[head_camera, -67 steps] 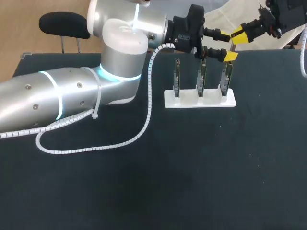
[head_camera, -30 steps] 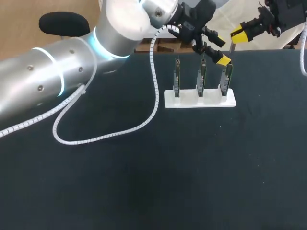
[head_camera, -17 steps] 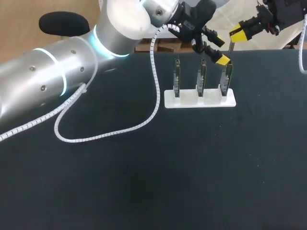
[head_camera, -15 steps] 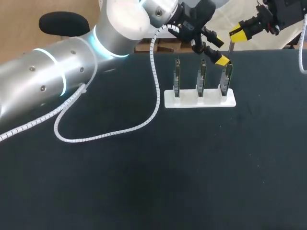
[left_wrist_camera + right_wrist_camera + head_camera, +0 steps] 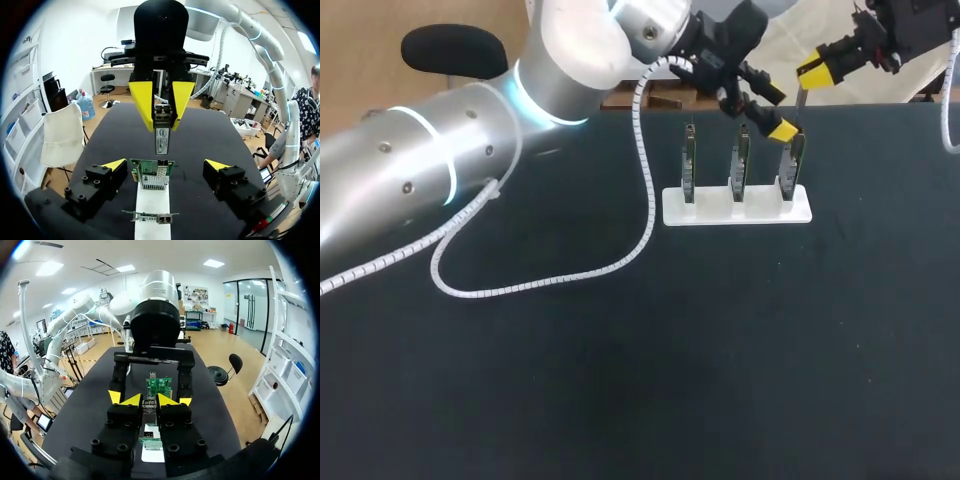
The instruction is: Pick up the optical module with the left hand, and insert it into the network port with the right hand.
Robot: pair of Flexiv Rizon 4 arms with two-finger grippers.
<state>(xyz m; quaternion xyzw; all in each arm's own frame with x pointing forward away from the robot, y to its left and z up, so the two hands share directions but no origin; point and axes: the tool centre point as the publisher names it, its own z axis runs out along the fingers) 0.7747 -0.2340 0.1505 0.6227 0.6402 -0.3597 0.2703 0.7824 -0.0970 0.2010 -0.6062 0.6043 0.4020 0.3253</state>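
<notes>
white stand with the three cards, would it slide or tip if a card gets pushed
The white stand looks low and seems loose on the table, no clamp visible, so it would probably slide. The cards rise tall and thin above it, so the optical module pressing high on one might tip the stand or flex the card.

Over the last two seconds my left arm (image 5: pixel 450 170) swung its elbow toward 12 o'clock, from the middle left of the table up to its far edge. The loop of the white spiral cable (image 5: pixel 642 200) rose with it. The left gripper (image 5: pixel 772 112) tilted, and its lower yellow tip dropped toward 7 o'clock, close to the top of the rightmost card (image 5: pixel 790 170). The right gripper (image 5: pixel 813 68), carrying the optical module (image 5: pixel 161 135), crept slightly toward 9 o'clock.
</notes>
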